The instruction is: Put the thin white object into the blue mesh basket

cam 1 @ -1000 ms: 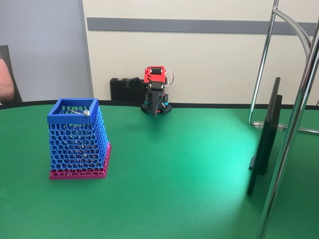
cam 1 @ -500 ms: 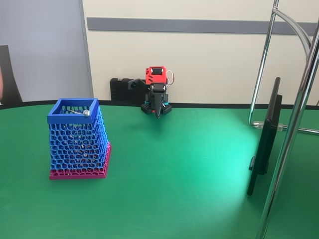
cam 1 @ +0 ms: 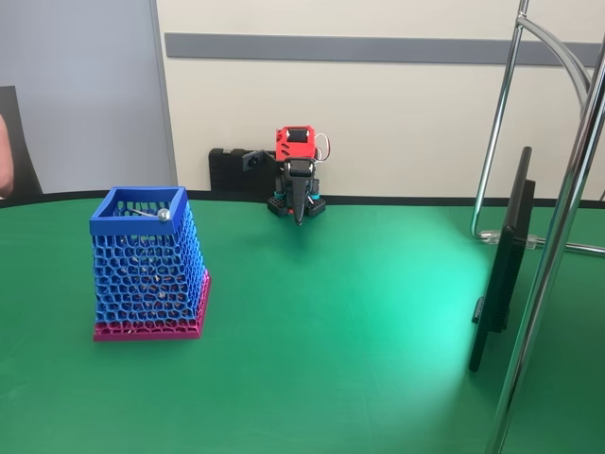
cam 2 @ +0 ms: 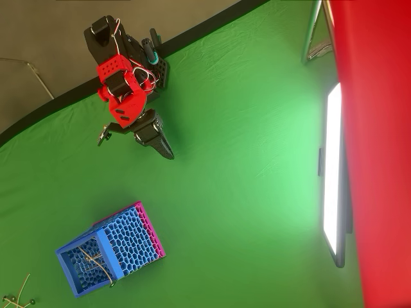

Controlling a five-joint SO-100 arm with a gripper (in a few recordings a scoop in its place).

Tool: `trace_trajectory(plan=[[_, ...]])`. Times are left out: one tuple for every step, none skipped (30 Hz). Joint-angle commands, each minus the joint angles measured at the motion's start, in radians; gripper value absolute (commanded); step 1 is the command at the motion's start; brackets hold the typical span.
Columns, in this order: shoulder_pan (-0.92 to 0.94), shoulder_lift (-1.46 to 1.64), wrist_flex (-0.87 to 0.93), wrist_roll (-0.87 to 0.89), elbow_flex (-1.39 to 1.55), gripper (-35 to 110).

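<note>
The blue mesh basket stands upright on its magenta base at the left of the green table, and also appears in the overhead view. The thin white object lies inside it, leaning across the opening with its round knob at the rim's right front corner. From overhead the thin white object crosses the basket's mouth. My gripper hangs folded at the arm's base by the table's far edge, well away from the basket. Its jaws are shut with nothing between them, and they point down at the cloth.
A flat screen stands on edge at the right, beside chrome stand poles. A person's arm shows at the left edge. Thin pale sticks lie near the overhead view's bottom left corner. Open green cloth spreads between basket and screen.
The arm has settled slightly right and upright into its folded pose. The person's arm at the left edge has drawn back. Basket and stick have not moved.
</note>
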Motion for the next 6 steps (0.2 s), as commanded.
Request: trace_trajectory(plan=[[-0.006, 0.006, 0.003, 0.008, 0.008, 1], [-0.006, 0.006, 0.005, 0.008, 0.008, 1], [-0.006, 0.006, 0.005, 0.009, 0.008, 1], [-0.006, 0.006, 0.005, 0.009, 0.008, 1], [-0.006, 0.006, 0.005, 0.009, 0.008, 1], [-0.006, 0.006, 0.005, 0.009, 0.008, 1]])
